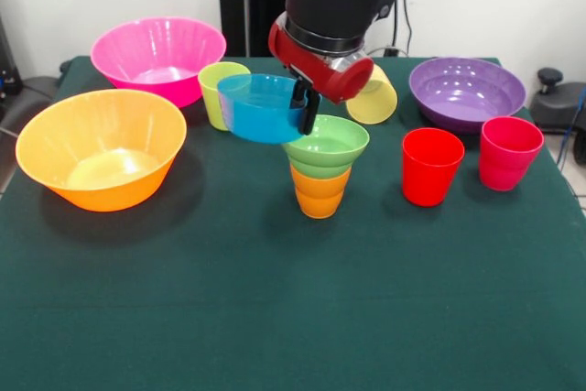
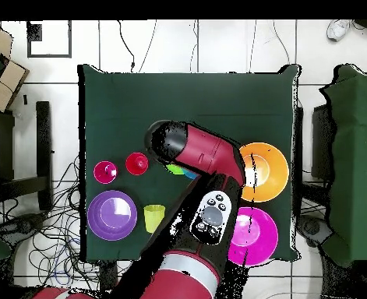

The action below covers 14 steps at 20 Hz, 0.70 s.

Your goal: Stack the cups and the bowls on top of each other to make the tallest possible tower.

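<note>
One blue bowl point(image 1: 259, 108) rim pinched between fingers point(image 1: 309, 109).

A dark green cloth covers the bench point(image 1: 275, 318). Black cables point(image 2: 50, 253) tangle on the white tiled floor point(image 2: 217, 47). A cardboard box point(image 2: 3, 66) sits nearby.

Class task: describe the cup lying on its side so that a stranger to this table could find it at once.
Start at the wide purple bowl at the far side of the green table. Just beside it, toward the robot's end effector, lies the pale yellow cup. It alone is tipped over, its open mouth facing the camera; every other cup stands upright.
</note>
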Tool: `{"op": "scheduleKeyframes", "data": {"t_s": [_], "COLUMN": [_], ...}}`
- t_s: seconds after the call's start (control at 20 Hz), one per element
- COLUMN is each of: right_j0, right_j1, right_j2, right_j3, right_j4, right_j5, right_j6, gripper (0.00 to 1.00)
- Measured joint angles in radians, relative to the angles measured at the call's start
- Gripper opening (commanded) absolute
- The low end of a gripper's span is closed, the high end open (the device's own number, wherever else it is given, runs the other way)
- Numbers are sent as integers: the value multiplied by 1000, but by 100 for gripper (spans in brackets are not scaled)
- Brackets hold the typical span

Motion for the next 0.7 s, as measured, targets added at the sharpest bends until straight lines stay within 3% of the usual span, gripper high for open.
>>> {"op": "scheduleKeyframes", "data": {"t_s": [0.7], "right_j0": [0], "right_j1": [0], "right_j2": [-7], "right_j3": [0], "right_j4": [0], "right_j5": [0], "right_j6": [0], "gripper": [0]}}
